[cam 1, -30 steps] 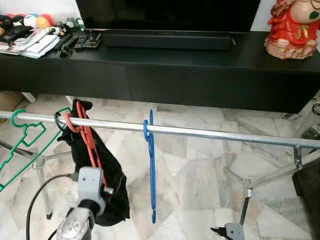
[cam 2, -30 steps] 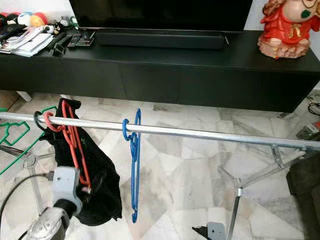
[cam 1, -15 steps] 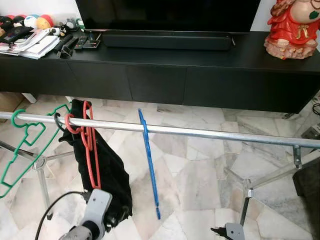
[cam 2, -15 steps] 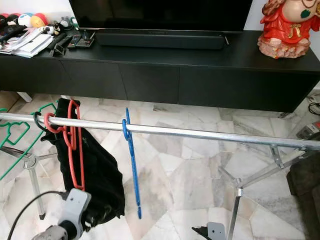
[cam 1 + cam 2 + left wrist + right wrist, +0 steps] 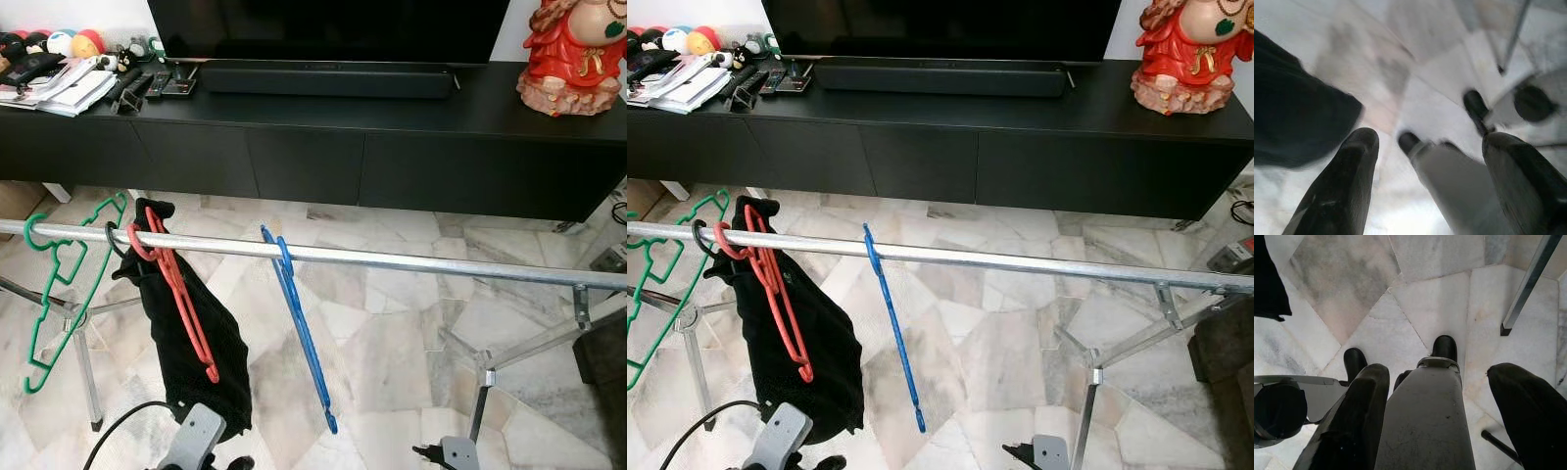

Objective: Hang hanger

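Since a second back, the left arm dropped off the red hanger (image 5: 176, 294), which swung loose on the rail (image 5: 411, 260).
Left gripper (image 5: 1430, 186) and right gripper (image 5: 1449, 421) hung low over the floor, fingers spread wide and empty; blue hanger (image 5: 299, 333) tilted beside the red one.

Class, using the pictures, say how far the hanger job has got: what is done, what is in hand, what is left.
Done: the red plastic hanger hooks the silver metal rail, beside the black garment, blue hanger and green hanger. In hand: nothing; the left gripper and right gripper are open, pointing at the floor. Left: apparently nothing.
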Robot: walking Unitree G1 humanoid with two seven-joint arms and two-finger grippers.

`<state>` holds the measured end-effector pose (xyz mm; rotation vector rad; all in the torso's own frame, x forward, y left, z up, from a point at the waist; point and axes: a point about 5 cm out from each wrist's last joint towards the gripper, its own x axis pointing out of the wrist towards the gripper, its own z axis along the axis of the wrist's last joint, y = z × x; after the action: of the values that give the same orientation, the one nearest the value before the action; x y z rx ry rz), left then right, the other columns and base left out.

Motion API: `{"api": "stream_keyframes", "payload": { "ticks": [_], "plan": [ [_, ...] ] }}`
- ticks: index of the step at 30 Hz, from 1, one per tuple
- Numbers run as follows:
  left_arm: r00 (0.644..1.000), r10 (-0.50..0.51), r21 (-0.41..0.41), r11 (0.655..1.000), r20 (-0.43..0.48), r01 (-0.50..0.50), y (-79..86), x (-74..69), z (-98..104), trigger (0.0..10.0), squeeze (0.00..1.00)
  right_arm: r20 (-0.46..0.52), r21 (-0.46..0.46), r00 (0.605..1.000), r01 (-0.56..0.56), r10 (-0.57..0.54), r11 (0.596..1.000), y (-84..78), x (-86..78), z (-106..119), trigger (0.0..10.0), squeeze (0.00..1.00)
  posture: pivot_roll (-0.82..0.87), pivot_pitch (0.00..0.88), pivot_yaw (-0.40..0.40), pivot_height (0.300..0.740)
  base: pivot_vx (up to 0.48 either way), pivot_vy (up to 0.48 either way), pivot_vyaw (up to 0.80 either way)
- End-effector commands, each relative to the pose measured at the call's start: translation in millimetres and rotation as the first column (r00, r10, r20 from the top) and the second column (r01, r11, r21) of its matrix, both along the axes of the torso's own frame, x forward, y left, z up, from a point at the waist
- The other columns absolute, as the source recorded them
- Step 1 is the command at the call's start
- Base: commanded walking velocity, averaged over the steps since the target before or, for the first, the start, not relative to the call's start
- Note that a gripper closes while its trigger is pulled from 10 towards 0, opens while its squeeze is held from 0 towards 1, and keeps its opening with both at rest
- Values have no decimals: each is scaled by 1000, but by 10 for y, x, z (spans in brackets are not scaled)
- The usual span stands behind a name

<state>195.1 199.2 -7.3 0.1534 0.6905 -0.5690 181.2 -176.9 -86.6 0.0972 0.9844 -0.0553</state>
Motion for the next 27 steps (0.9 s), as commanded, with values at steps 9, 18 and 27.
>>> {"api": "stream_keyframes", "payload": {
  "ticks": [9, 18, 27],
  "plan": [
    [939, 20, 14, 1000, -343, -16, 295, -639, -454, 10000, 0, -83, 3, 996, -9, 9, 1000, -3, -216, -99, 10000, 0, -41, 198, 68, 740, 0, 0, 0],
    [865, 390, 286, 908, -317, -305, 569, -797, -740, 10000, 0, -82, -4, 996, -18, 18, 1000, -20, -211, -95, 10000, 0, -37, 197, 55, 740, 0, 0, 0],
    [735, 640, 343, 758, -226, -554, 602, -681, -799, 10000, 0, -68, -10, 997, -20, 19, 1000, -39, -198, -86, 10000, 0, -43, 197, 42, 740, 0, 0, 0]
  ]
}}
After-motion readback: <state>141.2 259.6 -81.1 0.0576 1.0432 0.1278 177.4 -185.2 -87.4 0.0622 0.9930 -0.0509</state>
